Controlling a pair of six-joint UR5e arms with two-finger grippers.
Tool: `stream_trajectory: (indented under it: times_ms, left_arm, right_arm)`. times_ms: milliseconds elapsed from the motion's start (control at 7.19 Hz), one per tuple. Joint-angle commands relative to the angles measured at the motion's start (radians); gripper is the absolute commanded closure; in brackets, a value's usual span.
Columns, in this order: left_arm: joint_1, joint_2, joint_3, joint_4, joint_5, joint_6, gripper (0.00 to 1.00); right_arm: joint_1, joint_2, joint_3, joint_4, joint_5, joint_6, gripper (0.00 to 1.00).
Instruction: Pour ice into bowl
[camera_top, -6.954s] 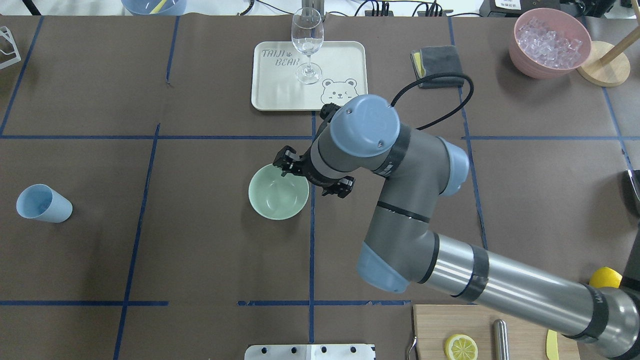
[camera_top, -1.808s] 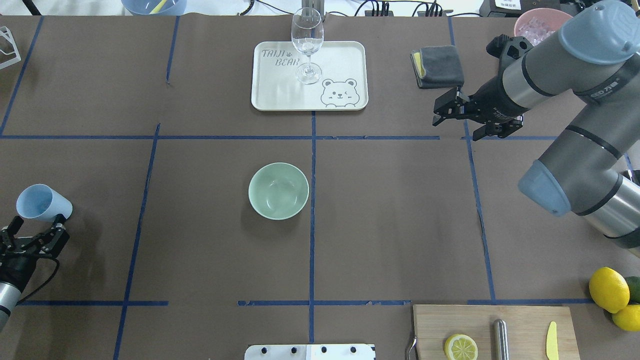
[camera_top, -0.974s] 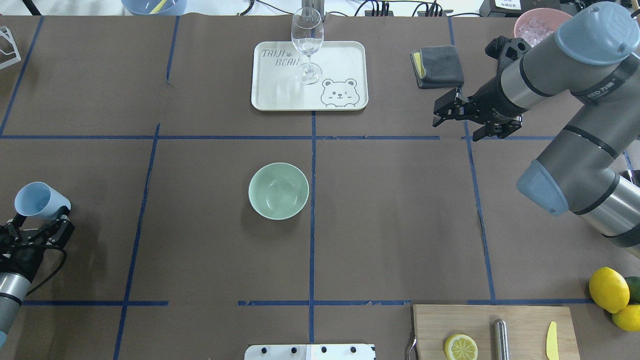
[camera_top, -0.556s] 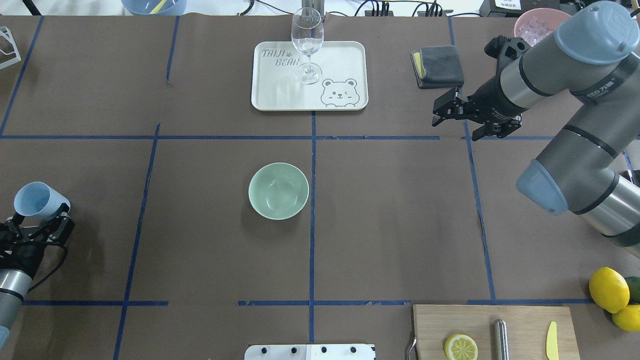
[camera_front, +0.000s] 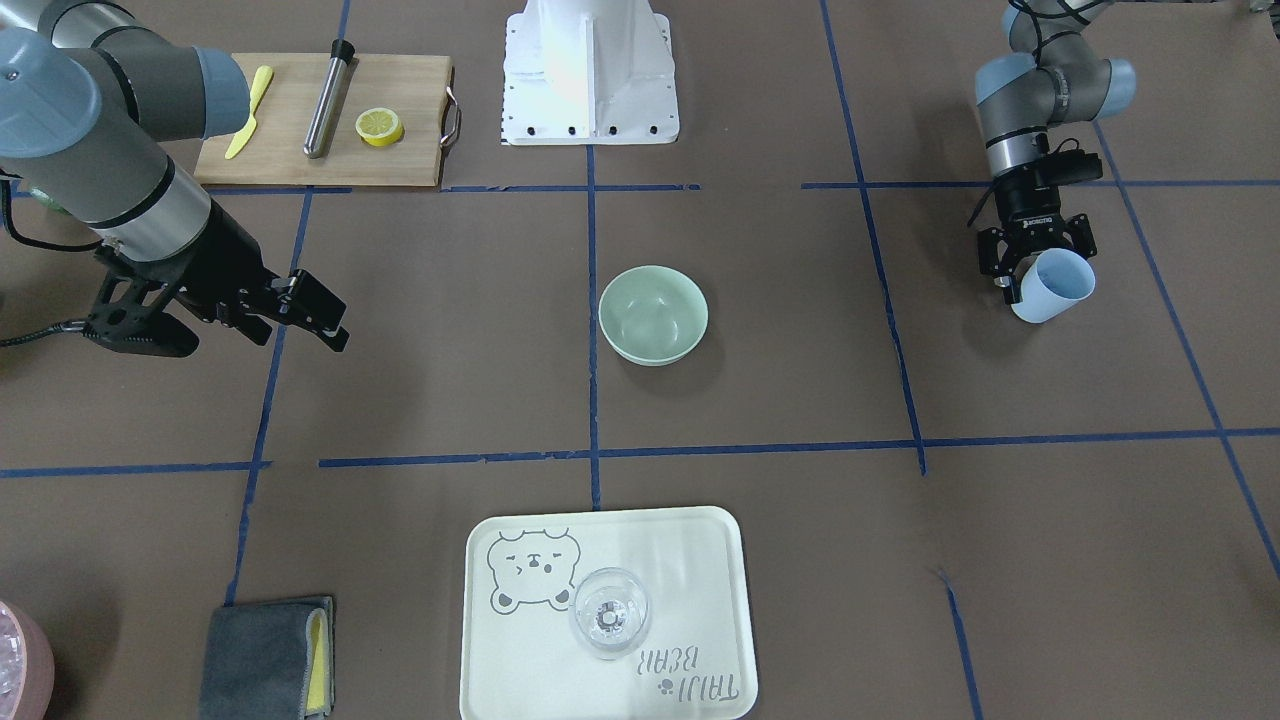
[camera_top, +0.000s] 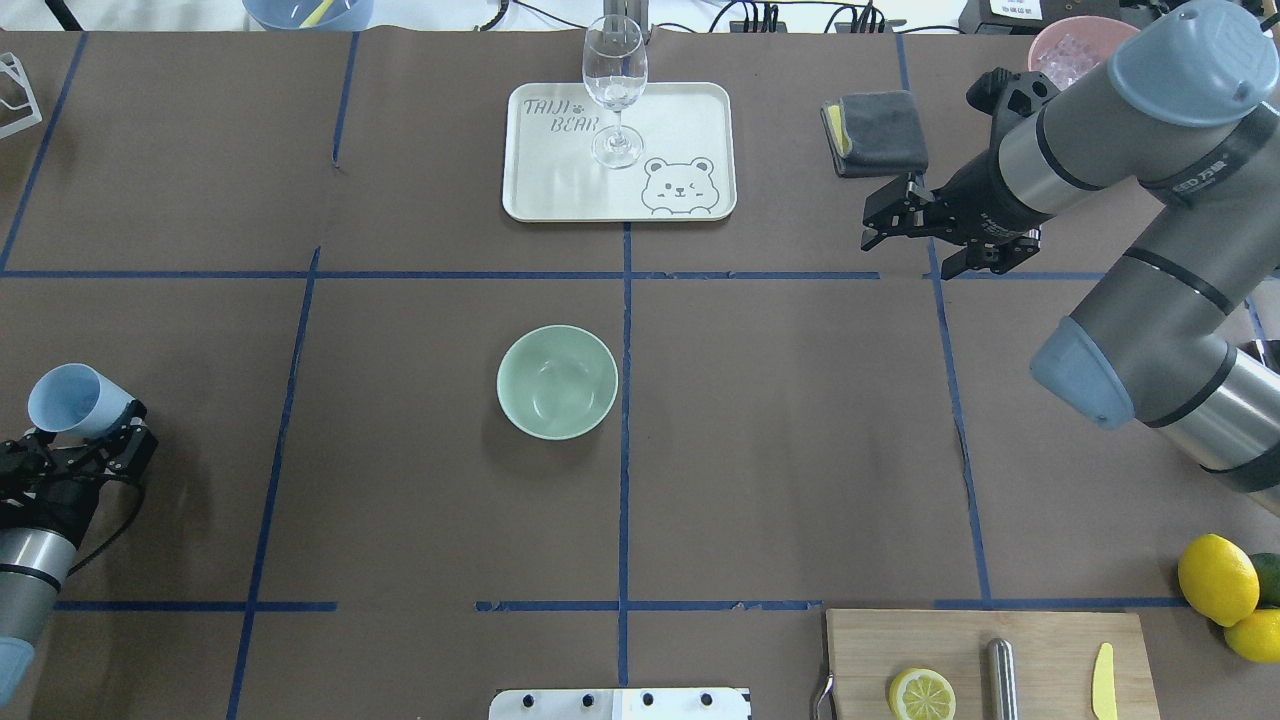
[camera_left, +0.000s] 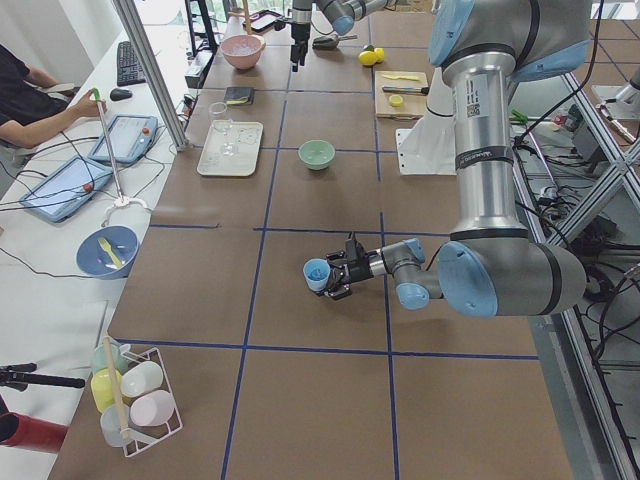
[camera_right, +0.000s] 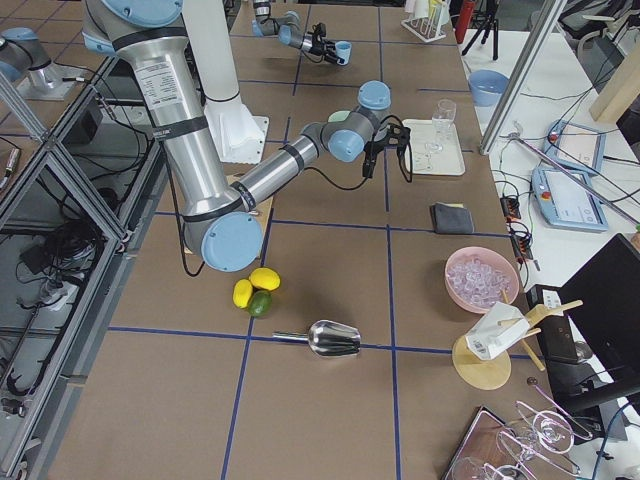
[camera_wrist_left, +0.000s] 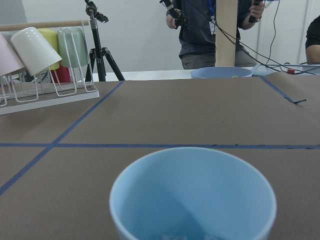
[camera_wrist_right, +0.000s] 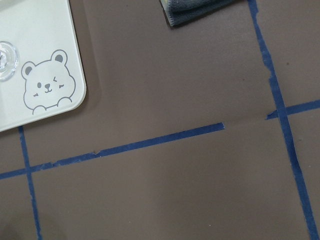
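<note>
The pale mint-green bowl (camera_top: 557, 381) stands upright at the table's middle and looks empty; it also shows in the front view (camera_front: 653, 313). My left gripper (camera_top: 88, 447) is open around the blue cup (camera_top: 72, 398) at the table's far left, also in the front view (camera_front: 1052, 285). The left wrist view looks into the cup (camera_wrist_left: 192, 195), where a few glinting bits of ice (camera_wrist_left: 186, 236) show at the bottom edge. My right gripper (camera_top: 908, 252) is open and empty, hovering right of the grey cloth. More ice (camera_right: 480, 277) fills a pink container (camera_top: 1075, 48).
A bear tray (camera_top: 690, 120) with a wine glass (camera_top: 614, 85) stands beyond the bowl. A grey cloth (camera_top: 875, 132) lies near the right gripper. A cutting board (camera_top: 860, 650) with a lemon half, lemons (camera_top: 1217, 578) and a metal scoop (camera_right: 335, 338) are near the right arm's base.
The right arm left the bowl and went to the far right. The left gripper came in and reached around the blue cup, which has shifted slightly left and up.
</note>
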Motion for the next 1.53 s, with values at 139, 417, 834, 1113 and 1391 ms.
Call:
stream_trajectory:
  times_ms: [139, 417, 834, 1113, 1391]
  left_arm:
    - [-0.014, -0.016, 0.021, -0.002, -0.008, 0.014, 0.25]
    - [-0.019, -0.017, 0.019, -0.034, -0.035, 0.053, 0.74]
    - [-0.114, -0.120, 0.011, -0.277, -0.034, 0.445, 0.73]
    - [-0.117, -0.149, 0.002, -0.299, -0.025, 0.469, 1.00]
    - [-0.115, -0.203, -0.045, -0.296, -0.037, 0.482, 1.00]
  right_arm:
    - [-0.002, 0.002, 0.000, 0.000, 0.000, 0.000, 0.00]
    - [-0.002, 0.002, 0.000, 0.000, 0.000, 0.000, 0.00]
    - [-0.006, 0.002, -0.002, 0.000, -0.002, 0.000, 0.00]
    - [-0.008, 0.002, -0.002, 0.000, -0.002, 0.002, 0.00]
    - [-0.009, 0.002, 0.000, 0.000, -0.002, 0.002, 0.00]
